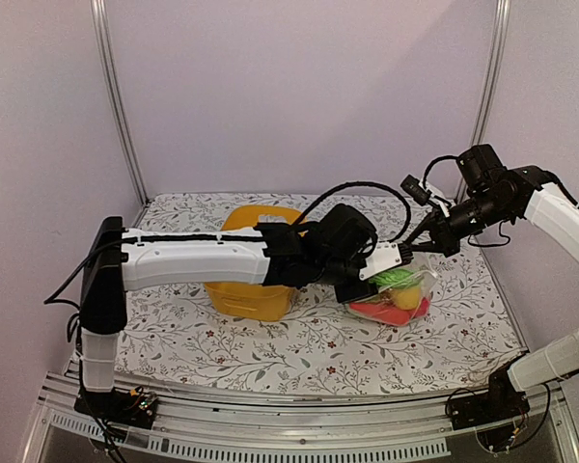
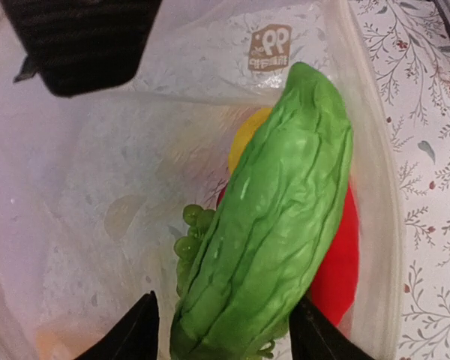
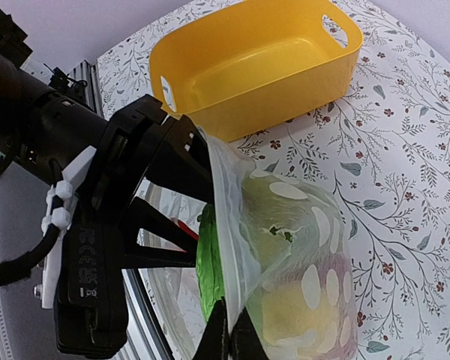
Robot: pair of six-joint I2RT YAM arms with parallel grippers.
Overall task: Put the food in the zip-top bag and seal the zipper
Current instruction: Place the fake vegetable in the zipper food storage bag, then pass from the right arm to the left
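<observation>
The top view is showing the whole layout. The bag (image 1: 427, 285) is lying on the desk (image 1: 270, 347) at 3 o'clock from the yellow basket (image 1: 251, 289), just beside it. The left tool (image 1: 365, 287) is reaching into its mouth from 9 o'clock, and the right tool (image 1: 428, 243) is lifting its upper edge at 1 o'clock. From up there the food (image 1: 400, 299) is reading only as a huddle of green, yellow and red behind the film.

The left wrist view is looking inside the bag, which the top view cannot do. A long green leafy vegetable (image 2: 277, 217) is lying on top of the pile. Its long axis is running from 7 o'clock to 1 o'clock, and its rounded tip is pointing to 1 o'clock, near a printed logo (image 2: 270, 47) on the film. Under it a yellow piece (image 2: 244, 139), small green grapes (image 2: 189, 232) and a red piece (image 2: 337, 270) are peeking out. The left tool is standing spread, one finger on either side of the vegetable's lower end. A sliver of gap is showing at the 9 o'clock finger (image 2: 139, 334), so the tool is looking released rather than clamped.

Only the right wrist view is showing the right tool's grip: its fingers are clenched on the bag's rim, holding that edge up. In this view the basket is sitting at 12 o'clock from the bag, and the left tool is filling the 9 o'clock side, its fingers parted at the bag's mouth.
</observation>
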